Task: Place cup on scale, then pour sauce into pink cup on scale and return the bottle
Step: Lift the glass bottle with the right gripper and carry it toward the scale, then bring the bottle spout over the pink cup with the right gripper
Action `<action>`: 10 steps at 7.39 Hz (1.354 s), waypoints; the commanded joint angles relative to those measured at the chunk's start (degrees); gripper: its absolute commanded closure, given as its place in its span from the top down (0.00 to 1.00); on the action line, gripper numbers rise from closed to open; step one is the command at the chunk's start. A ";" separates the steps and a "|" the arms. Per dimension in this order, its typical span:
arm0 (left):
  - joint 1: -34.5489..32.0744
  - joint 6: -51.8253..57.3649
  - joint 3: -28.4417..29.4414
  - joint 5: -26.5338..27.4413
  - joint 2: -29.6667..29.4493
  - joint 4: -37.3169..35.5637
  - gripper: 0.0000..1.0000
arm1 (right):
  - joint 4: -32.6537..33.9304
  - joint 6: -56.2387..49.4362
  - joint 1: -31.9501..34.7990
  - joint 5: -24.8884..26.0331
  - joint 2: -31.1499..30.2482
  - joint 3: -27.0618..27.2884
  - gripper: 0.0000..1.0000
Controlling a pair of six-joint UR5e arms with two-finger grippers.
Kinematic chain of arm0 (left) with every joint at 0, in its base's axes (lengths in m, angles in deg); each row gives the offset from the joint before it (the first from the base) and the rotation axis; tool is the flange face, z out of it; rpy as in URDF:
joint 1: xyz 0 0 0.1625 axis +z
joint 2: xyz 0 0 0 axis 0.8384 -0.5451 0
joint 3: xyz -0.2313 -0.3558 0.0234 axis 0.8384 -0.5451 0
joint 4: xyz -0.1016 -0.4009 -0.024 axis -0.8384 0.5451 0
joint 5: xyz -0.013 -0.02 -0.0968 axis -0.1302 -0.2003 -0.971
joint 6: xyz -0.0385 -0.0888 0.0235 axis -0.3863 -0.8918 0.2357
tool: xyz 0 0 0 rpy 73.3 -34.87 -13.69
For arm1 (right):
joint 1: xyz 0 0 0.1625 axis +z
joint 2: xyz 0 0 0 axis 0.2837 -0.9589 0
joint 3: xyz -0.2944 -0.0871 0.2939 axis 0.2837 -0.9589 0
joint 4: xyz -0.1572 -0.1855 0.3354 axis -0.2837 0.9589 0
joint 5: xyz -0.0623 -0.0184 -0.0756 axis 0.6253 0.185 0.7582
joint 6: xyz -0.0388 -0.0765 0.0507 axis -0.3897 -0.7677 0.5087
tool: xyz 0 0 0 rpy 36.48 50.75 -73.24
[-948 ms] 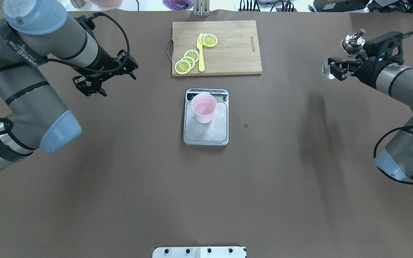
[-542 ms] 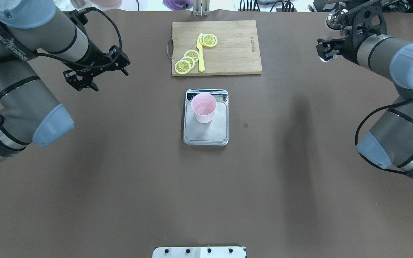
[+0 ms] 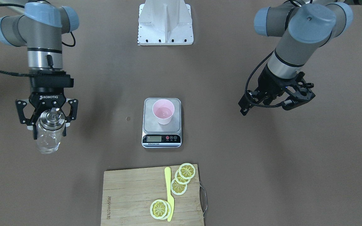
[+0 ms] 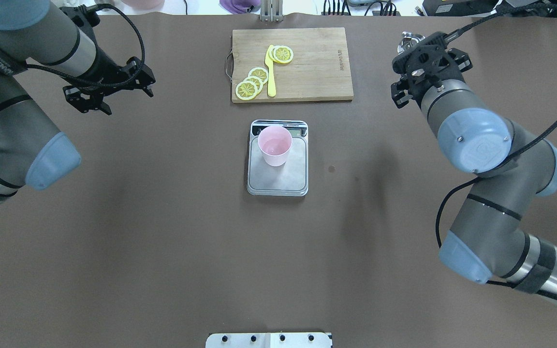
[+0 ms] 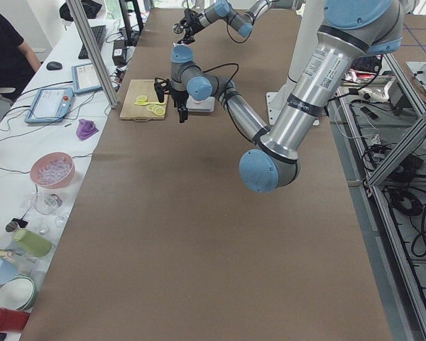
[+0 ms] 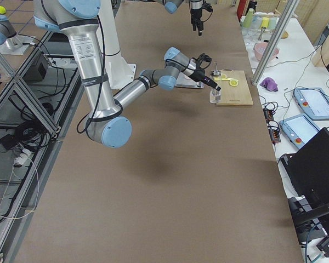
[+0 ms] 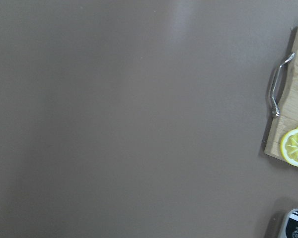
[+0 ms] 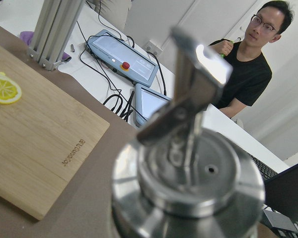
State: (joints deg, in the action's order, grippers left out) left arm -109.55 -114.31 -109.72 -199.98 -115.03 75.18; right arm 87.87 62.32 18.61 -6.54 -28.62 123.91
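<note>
ROBOTIQ on right end effector point(image 3: 48, 121); board point(image 3: 127, 188) engraving unreadable.

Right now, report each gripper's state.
Left gripper: open, holding nothing.
Right gripper: closed on the bottle.

Table point(image 4: 162, 251) mostly bare: whole half nearest robot open, only white mount plate point(image 4: 269, 340) at near edge, centre. Mid-table stands the scale point(image 4: 278, 182) w/ pink cup point(image 4: 274, 145) on its far part by the display strip; near part of platform bare. Wide bare strips left + right of scale, open air above cup. Far centre: wooden cutting board point(image 4: 317, 72), lemon slices point(image 4: 252, 83) + yellow knife point(image 4: 271, 79) on its left part, right part bare; gap btw board and scale narrow but open. Right gripper point(image 3: 49, 124), jaws clamped on glass bottle point(image 3: 47, 138), occupies far-right area, apart from board. Left gripper point(image 3: 266, 105), jaws spread, hangs over far-left area, well apart from board
</note>
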 commanded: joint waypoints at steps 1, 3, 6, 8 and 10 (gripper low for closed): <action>-1.73 3.81 -0.04 -0.13 2.52 0.13 0.99 | 6.30 -0.06 -8.17 12.33 0.13 1.67 0.00; -2.88 5.93 0.13 -0.13 4.37 0.21 0.99 | 10.78 -0.14 -11.88 18.50 0.65 1.59 0.00; -3.84 8.56 0.39 -0.13 6.04 0.22 0.99 | 27.54 -0.15 -14.87 25.00 5.83 1.06 0.00; -4.11 8.57 0.66 -0.04 6.48 0.74 0.99 | 31.96 -0.06 -16.19 27.99 8.03 -1.65 0.00; -4.11 8.66 1.18 -0.04 6.57 0.74 0.99 | 32.34 -0.06 -17.07 30.38 7.95 -3.85 0.00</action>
State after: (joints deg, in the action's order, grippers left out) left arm -113.66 -105.72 -108.83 -200.03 -108.52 75.87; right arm 119.61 62.25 2.07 22.28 -20.80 121.52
